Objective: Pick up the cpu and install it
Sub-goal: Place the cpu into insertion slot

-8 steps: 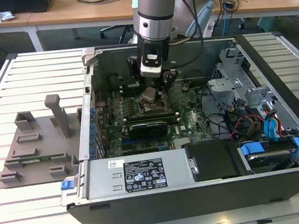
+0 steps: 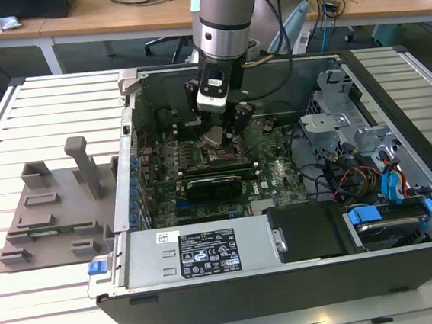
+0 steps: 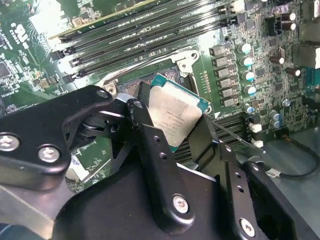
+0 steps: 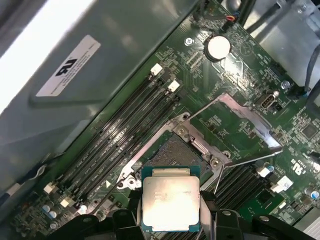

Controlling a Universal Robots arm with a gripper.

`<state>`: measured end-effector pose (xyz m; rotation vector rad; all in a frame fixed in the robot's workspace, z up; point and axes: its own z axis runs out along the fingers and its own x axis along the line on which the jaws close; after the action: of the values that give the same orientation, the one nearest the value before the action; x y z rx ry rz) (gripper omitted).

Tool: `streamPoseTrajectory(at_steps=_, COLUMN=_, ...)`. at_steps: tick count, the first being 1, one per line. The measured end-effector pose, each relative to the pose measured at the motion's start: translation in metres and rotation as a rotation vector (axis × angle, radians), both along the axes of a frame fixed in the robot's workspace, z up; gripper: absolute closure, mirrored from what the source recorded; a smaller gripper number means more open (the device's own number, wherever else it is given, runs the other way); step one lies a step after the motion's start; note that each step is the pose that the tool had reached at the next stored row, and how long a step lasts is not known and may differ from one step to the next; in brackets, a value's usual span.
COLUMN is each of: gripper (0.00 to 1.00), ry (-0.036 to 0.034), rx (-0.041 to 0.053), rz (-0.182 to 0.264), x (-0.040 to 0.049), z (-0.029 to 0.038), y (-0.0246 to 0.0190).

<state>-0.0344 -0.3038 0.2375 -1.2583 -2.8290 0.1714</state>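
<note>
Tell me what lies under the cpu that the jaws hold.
Under the cpu lies the open socket on the green motherboard; the cpu covers part of the socket.

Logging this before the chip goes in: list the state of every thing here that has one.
cpu: gripped by its edges, held close to the socket, not seated.
gripper: shut on the cpu.
cpu socket: open and empty.
load plate: swung open, off the socket.
computer case: lying on its side, side panel off.
</note>
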Motion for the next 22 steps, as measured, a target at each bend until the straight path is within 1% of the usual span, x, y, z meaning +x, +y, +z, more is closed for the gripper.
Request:
streamPoseTrajectory(at_steps=2, gripper=0.45, ry=0.0, rx=0.0, rz=-0.016, x=0.0, z=-0.0002, y=0.0)
streamPoseTrajectory(at_steps=4, gripper=0.45, ry=0.0, rx=0.0, rz=-0.051, x=0.0, z=-0.0005, y=0.0)
streamPoseTrajectory(at_steps=14, gripper=0.45, ry=0.0, rx=0.0, rz=-0.14, x=0.0, z=-0.0012, y=0.0)
streamPoseTrajectory(at_steps=20, gripper=0.45, ry=-0.0001, rx=0.0, rz=-0.204, x=0.0, z=-0.0018, y=0.0)
streamPoseTrajectory(at_steps=22, gripper=0.45, ry=0.0, rx=-0.0001, rz=-0.237, x=0.0, z=-0.002, y=0.0)
